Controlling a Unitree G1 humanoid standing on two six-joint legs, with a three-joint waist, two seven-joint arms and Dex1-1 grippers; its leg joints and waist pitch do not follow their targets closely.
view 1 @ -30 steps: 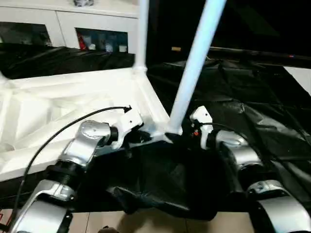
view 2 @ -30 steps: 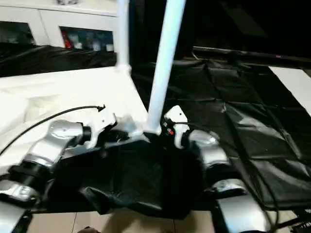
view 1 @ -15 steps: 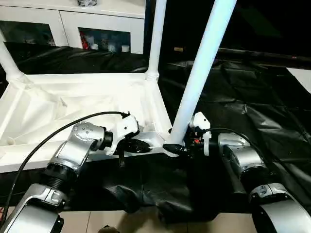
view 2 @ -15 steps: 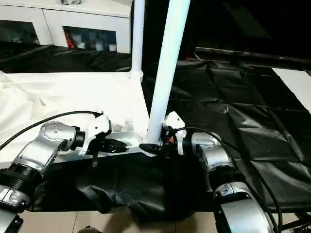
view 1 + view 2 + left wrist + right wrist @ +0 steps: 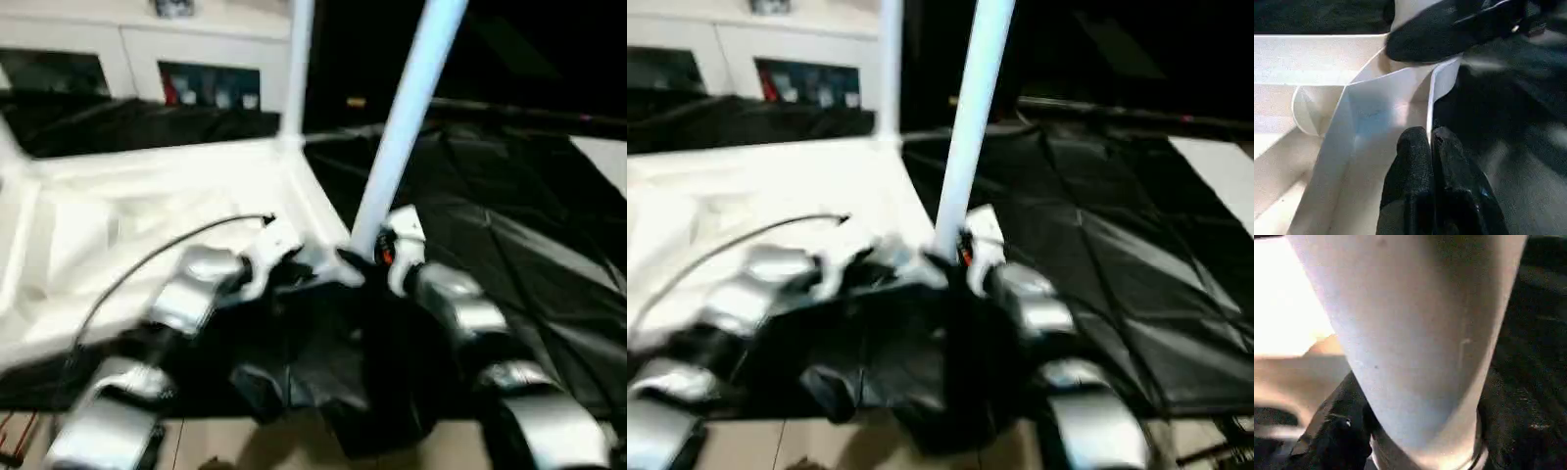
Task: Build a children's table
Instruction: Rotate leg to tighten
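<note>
The left gripper pinches the tabletop rim shut; the right gripper's fingers, I cannot tell. Seat the leg straight in its corner socket.

Head stereo looks down; wrist cams close on rim (left) and leg (right).

Silver, rounded forearms end in white wrist housings. A thin black cable arcs over the left arm, and a small red-orange mark shows on the right wrist. The left gripper has two black, blunt, matte fingers.
</note>
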